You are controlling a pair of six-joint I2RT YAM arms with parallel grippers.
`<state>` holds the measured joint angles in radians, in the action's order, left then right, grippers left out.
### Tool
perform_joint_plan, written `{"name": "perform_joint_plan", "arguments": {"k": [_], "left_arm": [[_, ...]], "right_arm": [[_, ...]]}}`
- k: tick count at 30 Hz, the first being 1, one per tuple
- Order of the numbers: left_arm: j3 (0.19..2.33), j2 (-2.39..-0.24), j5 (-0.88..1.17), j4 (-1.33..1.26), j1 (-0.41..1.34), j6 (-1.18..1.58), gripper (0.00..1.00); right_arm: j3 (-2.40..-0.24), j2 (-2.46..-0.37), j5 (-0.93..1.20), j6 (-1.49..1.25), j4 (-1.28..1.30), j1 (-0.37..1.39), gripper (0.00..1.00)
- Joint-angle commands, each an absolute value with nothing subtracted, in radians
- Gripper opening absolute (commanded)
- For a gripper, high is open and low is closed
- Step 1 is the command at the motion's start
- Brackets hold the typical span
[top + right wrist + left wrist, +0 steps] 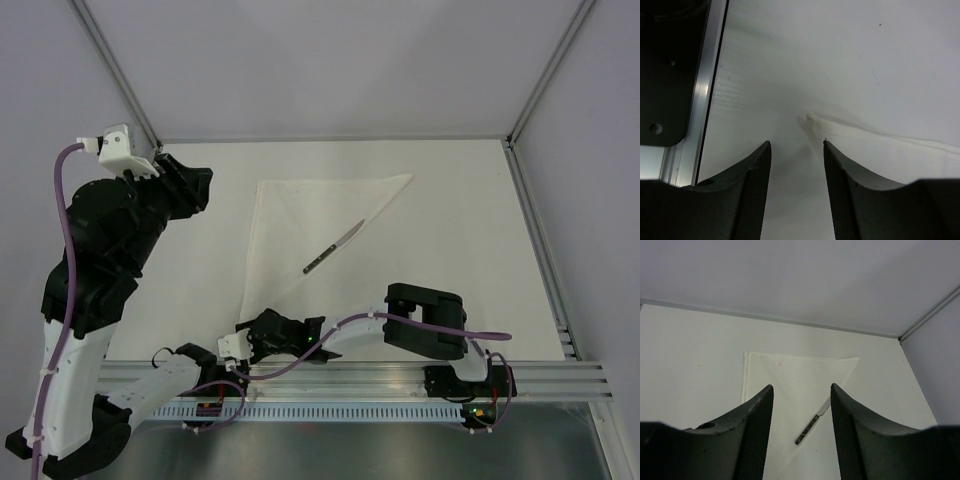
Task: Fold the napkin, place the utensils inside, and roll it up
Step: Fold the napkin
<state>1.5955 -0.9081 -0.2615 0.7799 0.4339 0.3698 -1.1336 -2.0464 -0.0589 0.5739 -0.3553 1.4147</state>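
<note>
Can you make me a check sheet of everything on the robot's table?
Surface: off-white table, flat.
Job's things: white napkin folded into a triangle; one dark knife lying along its long edge.
Clutter: nothing seen.
Pincers: left pincer open, raised, holding nothing; right pincer open, low by the napkin's near corner.
Cables: purple cables run along both arms.
Surroundings: pale walls; metal rail at the near edge.

Centre frame: the napkin (pixel 300 215), thin, soft and matt white, faintly creased, on my smooth matt off-white surface (pixel 460 230). The knife (pixel 333 247) is dull grey metal with a black handle. Foreground: my left end effector (pixel 801 387), matt black plastic, its fingers (pixel 757 425) finely ribbed. Bottom: a brushed-metal rail (pixel 560 378).
</note>
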Motion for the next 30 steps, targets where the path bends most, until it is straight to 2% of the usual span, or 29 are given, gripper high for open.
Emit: {"name": "perform_joint_plan", "arguments": {"k": [1,19,27,29,30], "left_arm": [[1.591,-0.89,-0.261,0.798,0.436,0.38,0.54],[1.572,-0.896,-0.255,0.81,0.436,0.362,0.54],[1.577,-0.907,-0.238,0.808,0.436,0.357,0.54],[1.577,-0.907,-0.233,0.807,0.436,0.356,0.54],[1.574,-0.908,-0.233,0.808,0.436,0.356,0.54]], "right_arm": [[-1.131,-2.071,-0.08,0.614,-0.495,1.414,0.53],[-1.115,-2.157,-0.112,0.672,-0.595,1.416,0.48],[-1.12,-2.168,-0.129,0.681,-0.594,1.414,0.32],[-1.117,-2.163,-0.13,0.684,-0.597,1.414,0.31],[-1.117,-2.163,-0.132,0.684,-0.597,1.416,0.27]]}}
